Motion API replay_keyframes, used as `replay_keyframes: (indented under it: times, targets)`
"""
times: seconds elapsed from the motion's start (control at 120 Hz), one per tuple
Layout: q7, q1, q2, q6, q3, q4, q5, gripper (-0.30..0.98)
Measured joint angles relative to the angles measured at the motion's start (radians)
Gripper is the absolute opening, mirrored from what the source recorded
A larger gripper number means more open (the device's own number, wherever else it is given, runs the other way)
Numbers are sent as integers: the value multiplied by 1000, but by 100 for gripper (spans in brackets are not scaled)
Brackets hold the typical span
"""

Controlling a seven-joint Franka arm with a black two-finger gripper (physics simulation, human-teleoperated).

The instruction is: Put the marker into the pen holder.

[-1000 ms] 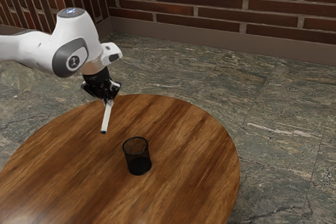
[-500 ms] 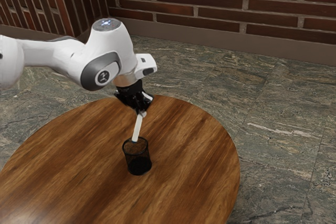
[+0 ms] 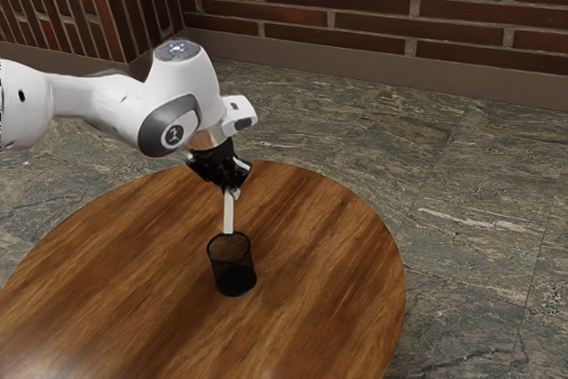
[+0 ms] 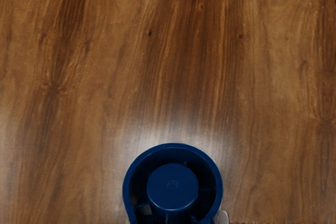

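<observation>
Marker point(image 3: 228, 214) in the claw point(image 3: 232, 191), gripped between its two fingers and hanging nearly upright, with its white barrel pointing down at the pen holder point(image 3: 233, 274). The lower end meets the far part of the holder's rim in the exterior view; from this angle it seems to be right at the mouth, though I can't say for sure whether it is above the opening or just behind it. Most of the barrel is outside the holder. The wrist view looks along the marker onto its round blue end point(image 4: 172, 186), with wood grain beyond it.

The holder, a black mesh cup, stands upright on the round wooden worktop point(image 3: 342, 264). The white arm point(image 3: 182, 99) reaches in from the exterior view's left, the black claw angled downward beneath it. Around the worktop is a grey-green stone floor point(image 3: 461, 193), with a brick wall point(image 3: 355, 6) behind.
</observation>
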Motion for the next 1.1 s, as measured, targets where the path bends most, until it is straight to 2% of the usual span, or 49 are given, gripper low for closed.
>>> replay_keyframes:
  times: [0.483, 0.7, 0.783, 0.975, 1.1]
  targets:
    - [-15, 8, 81, 7, -35, -36, -3, -8]
    - [13, 9, 35, -24, -67, -49, -34, 36]
    - [38, 16, -22, -104, -65, 1, -47, 46]
    - [194, 25, -59, -450, -52, 345, -81, 60]
    - [314, 4, -127, -624, -20, 399, -83, 64]
